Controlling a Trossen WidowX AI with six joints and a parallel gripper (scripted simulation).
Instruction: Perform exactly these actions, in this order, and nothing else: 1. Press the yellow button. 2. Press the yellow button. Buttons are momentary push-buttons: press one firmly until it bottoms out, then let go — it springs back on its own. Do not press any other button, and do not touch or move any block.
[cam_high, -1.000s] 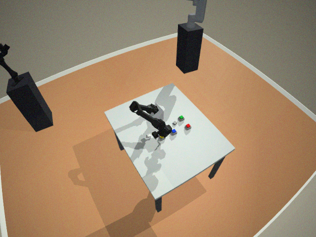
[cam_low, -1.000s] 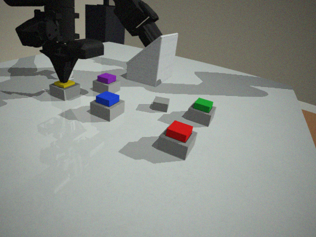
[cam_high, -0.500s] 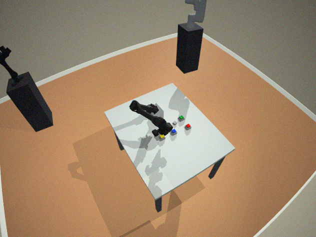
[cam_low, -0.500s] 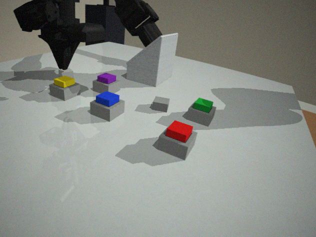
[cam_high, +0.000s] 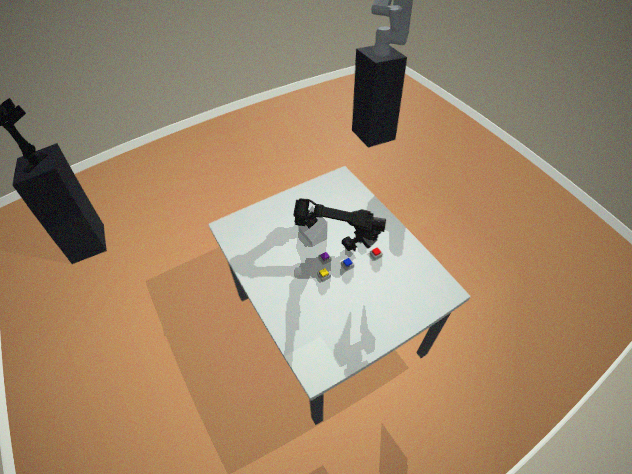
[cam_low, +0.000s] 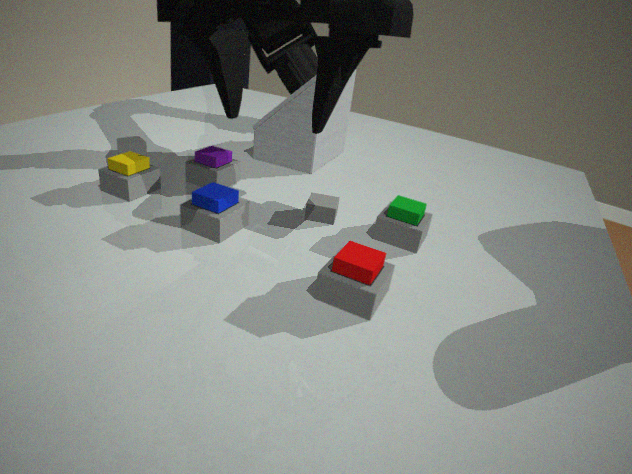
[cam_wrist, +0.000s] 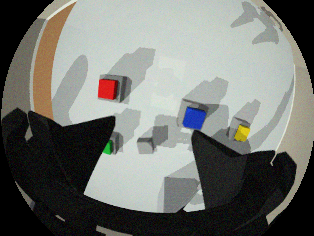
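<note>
The yellow button (cam_high: 324, 273) (cam_low: 128, 163) (cam_wrist: 242, 132) sits on its grey base with its cap raised, and nothing touches it. My gripper (cam_low: 274, 123) (cam_wrist: 154, 128) is open, with its two fingers wide apart and nothing between them. It hangs above the table, well to the side of the yellow button, over the area around the small grey block (cam_low: 322, 208) (cam_wrist: 145, 145). In the top view the arm hides the grey block.
A blue button (cam_high: 347, 262) (cam_low: 215, 197) (cam_wrist: 194, 118), a purple button (cam_high: 325, 256) (cam_low: 213, 156), a red button (cam_high: 376, 251) (cam_low: 358, 262) (cam_wrist: 107, 89) and a green button (cam_low: 406, 209) (cam_wrist: 108, 147) stand nearby. A grey wedge (cam_high: 312, 232) (cam_low: 290, 138) stands behind them.
</note>
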